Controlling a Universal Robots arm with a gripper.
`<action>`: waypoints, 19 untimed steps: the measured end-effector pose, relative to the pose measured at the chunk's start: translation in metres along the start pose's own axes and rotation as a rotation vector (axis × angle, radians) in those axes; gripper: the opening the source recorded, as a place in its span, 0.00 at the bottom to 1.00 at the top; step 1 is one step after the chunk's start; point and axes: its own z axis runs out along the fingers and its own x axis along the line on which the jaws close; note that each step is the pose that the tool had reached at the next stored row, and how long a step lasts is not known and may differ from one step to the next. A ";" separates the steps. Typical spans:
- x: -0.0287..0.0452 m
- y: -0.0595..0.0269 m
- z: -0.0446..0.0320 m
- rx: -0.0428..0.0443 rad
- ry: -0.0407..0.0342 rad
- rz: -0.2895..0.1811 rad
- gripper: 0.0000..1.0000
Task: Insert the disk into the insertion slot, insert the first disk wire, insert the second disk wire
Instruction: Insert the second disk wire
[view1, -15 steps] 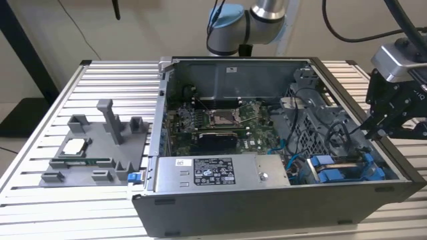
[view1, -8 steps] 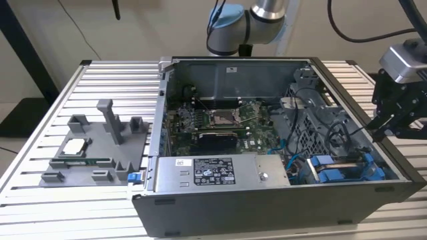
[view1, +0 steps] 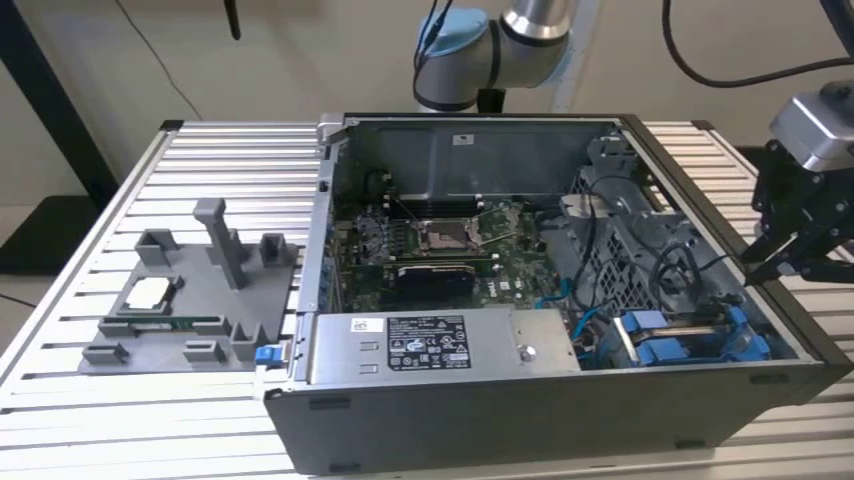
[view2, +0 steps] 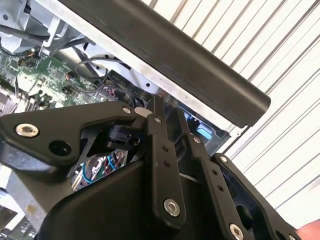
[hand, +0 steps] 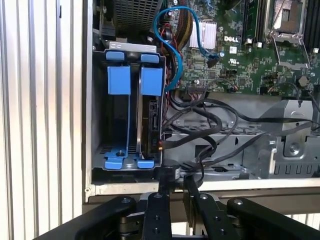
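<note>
In the first wrist view the insertion slot (hand: 100, 100) is a grey bay with blue clips (hand: 119, 80). The disk (hand: 151, 120) stands inside it under the second blue clip, dark edge showing. Black disk wires (hand: 200, 127) loop beside the bay; one runs up to the disk's edge, and I cannot tell if it is plugged in. My gripper (hand: 176, 179) hovers over the case's side wall just outside the bay, open by a narrow gap with nothing between its fingers. The exterior view has the gripper (view1: 758, 262) at the case's right wall, above the slot (view1: 687, 340).
The open computer case (view1: 534, 420) lies on a slatted table. Inside are the motherboard (view1: 441, 245), a grey power-supply box (view1: 427, 345) and a blue cable (hand: 170, 30). A grey fixture tray (view1: 187, 300) with upright posts stands at the exterior view's left.
</note>
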 end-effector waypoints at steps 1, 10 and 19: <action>0.0002 -0.0001 -0.0001 0.0000 0.0001 0.000 0.26; 0.0033 -0.0002 -0.0004 0.0000 0.0000 0.000 0.26; 0.0051 0.0000 0.0008 0.0013 0.0000 0.000 0.26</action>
